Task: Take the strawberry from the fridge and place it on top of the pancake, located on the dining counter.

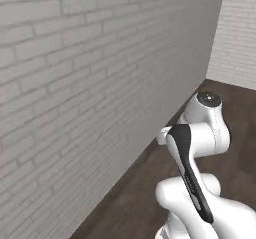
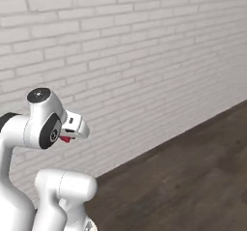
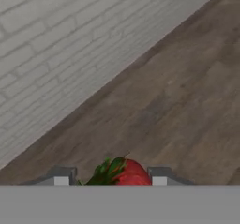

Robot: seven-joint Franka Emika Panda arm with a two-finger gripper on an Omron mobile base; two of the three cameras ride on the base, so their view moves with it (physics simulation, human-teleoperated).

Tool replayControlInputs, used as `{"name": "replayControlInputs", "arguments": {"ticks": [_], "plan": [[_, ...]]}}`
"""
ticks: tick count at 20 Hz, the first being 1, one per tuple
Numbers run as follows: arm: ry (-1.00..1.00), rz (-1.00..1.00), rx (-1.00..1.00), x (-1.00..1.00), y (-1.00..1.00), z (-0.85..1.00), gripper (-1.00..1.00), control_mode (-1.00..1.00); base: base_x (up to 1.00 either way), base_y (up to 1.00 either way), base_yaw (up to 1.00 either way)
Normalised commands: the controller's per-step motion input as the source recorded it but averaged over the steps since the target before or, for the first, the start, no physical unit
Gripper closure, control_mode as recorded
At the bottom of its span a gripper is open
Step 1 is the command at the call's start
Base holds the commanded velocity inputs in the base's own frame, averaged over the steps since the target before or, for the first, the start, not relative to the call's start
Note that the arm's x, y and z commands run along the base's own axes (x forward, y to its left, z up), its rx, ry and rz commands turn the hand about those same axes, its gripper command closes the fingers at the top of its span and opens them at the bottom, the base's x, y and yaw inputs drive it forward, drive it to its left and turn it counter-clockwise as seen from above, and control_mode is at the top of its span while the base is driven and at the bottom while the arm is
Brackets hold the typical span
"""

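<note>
Hand view: 1 strawberry [image 3: 125, 173] betw end effector [image 3: 110, 181] fingers, brick wall [image 3: 56, 45] ahead

An indoor room, rendered rather than photographed, with plain domestic finishes. A wall [image 1: 75, 83] of pale grey-white painted brick runs along one side and meets a second brick wall [image 1: 240, 33] at a far corner. The floor [image 2: 193, 177] is dark brown wood planking, its grain and board seams visible in the hand view. The brick and plank floor suggest a home interior, though what kind of room it is cannot be told. A white robot arm [image 1: 200, 133] stands close to the wall, above the planks.
</note>
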Motion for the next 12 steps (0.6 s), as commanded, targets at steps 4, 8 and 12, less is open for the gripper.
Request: {"name": "replayControlInputs", "arguments": {"ticks": [4,8,12], "plan": [[0.0,0.0,0.0,0.0,0.0,0.0,1.0,1.0,0.73,0.24,-0.77],[0.0,0.0,0.0,0.0,0.0,0.0,1.0,1.0,0.4,0.04,-0.86],[0.0,0.0,0.0,0.0,0.0,0.0,1.0,1.0,0.24,0.0,-0.89]]}}
